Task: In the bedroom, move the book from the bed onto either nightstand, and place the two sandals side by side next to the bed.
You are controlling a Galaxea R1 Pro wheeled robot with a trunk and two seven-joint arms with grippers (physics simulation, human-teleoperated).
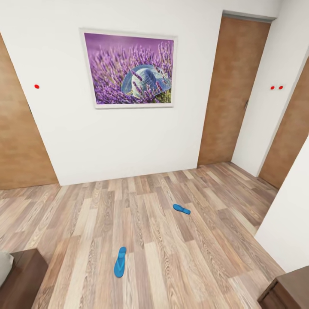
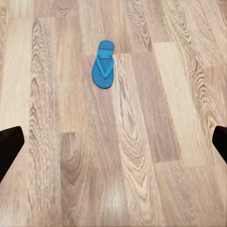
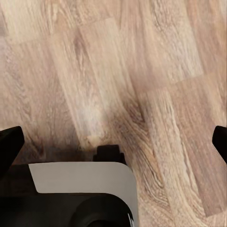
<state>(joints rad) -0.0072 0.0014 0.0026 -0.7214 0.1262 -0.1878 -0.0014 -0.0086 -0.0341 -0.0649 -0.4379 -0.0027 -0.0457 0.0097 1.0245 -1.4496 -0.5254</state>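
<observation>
Two bright blue flat flip-flop sandals lie well apart on the grey-brown wood-plank floor (image 1: pixel 171 257): the nearer sandal (image 1: pixel 120 262) and the farther sandal (image 1: pixel 181 209). One blue sandal (image 2: pixel 103 64) lies ahead of the left pincer (image 2: pixel 113 146), whose black fingertips (image 2: pixel 9 142) stand wide apart. The right pincer (image 3: pixel 113 142) is also spread wide, above bare floor and the robot's white-and-black base (image 3: pixel 80 194). A framed lavender picture (image 1: pixel 129 69) hangs between light-brown wooden doors (image 1: pixel 231 92).

Both end effectors (image 2: pixel 113 142) (image 3: pixel 113 142) — fingers spread.

Two blue sandals lie on the floor, the nearer sandal (image 1: pixel 120 262) and the farther sandal (image 1: pixel 181 209); one framed lavender picture (image 1: pixel 129 70); three brown doors.
</observation>
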